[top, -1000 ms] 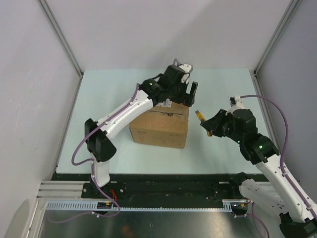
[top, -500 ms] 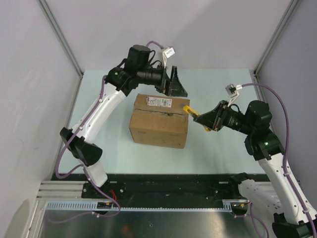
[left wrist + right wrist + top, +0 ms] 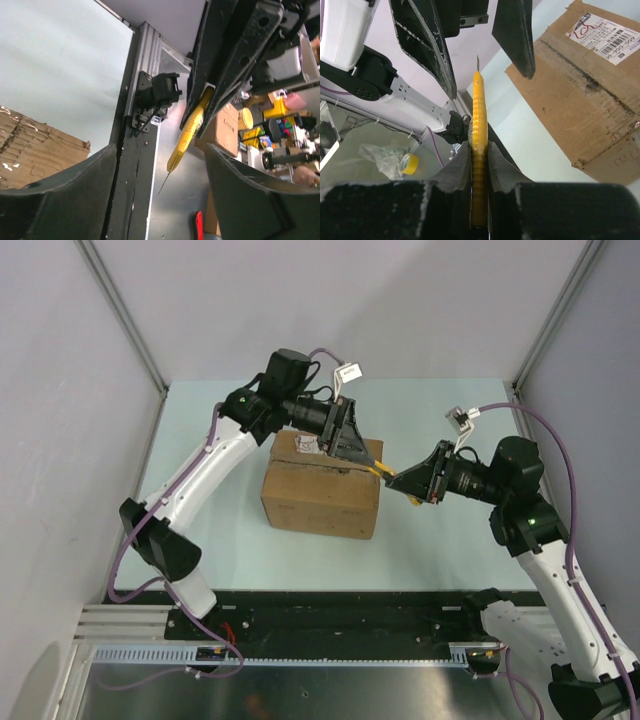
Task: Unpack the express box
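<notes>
- express box [image 3: 320,490]: flaps down, in the middle of the table [image 3: 200,450].
- yellow knife [image 3: 384,470]: long axis runs left-right, tip aimed at the box's upper right edge; can't tell if it touches.
- right gripper [image 3: 412,483]: clamped on the knife, just right of the box.
- left gripper [image 3: 346,440]: fingers apart, over the box's far-right top.

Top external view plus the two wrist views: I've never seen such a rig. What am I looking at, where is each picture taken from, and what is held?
Two robot arms, left arm and right arm, are bolted at the table edge. The top view looks down from behind them; each wrist view comes from a camera on that arm, its own dark fingers showing at the bottom. On the table stands a brown cardboard express box with a white label. The right gripper is shut on a yellow utility knife, blade out. The left gripper is open and empty, by the box's top.
</notes>
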